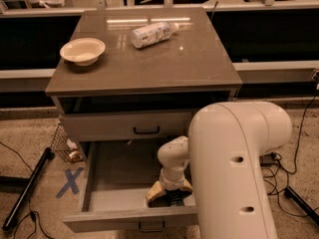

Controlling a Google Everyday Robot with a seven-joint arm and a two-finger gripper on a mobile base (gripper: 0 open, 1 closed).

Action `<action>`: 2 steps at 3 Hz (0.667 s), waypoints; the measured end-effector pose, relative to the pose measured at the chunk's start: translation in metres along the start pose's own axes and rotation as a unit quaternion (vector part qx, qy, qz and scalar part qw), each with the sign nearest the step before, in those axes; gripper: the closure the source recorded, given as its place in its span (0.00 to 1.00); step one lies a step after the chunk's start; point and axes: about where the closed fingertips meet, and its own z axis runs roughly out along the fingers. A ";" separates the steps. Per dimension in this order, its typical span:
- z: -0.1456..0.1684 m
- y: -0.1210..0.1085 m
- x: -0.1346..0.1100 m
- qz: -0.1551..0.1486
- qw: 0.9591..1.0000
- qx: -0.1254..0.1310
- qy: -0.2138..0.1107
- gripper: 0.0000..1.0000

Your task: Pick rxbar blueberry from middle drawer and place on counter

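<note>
The middle drawer point(117, 169) is pulled out wide, with its front point(124, 219) toward me. My gripper point(170, 195) is down inside it at the right front, close to the drawer floor. A small dark shape point(173, 199) sits right under the gripper. It may be the rxbar blueberry, but the gripper hides most of it. The counter point(169, 63) is the glossy grey-brown top above. My large white arm point(234, 168) covers the drawer's right side.
On the counter, a cream bowl point(82, 50) sits at the left and a white bottle point(152, 34) lies at the back. The upper drawer point(114, 126) is closed. A wire basket point(64, 146), a blue tape X point(70, 181) and a black pole point(25, 190) are on the floor left; cables point(281, 166) lie right.
</note>
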 end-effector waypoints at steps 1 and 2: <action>0.007 0.000 0.001 -0.003 1.000 0.007 0.014 0.15; 0.008 0.000 0.002 -0.002 1.000 0.003 0.017 0.37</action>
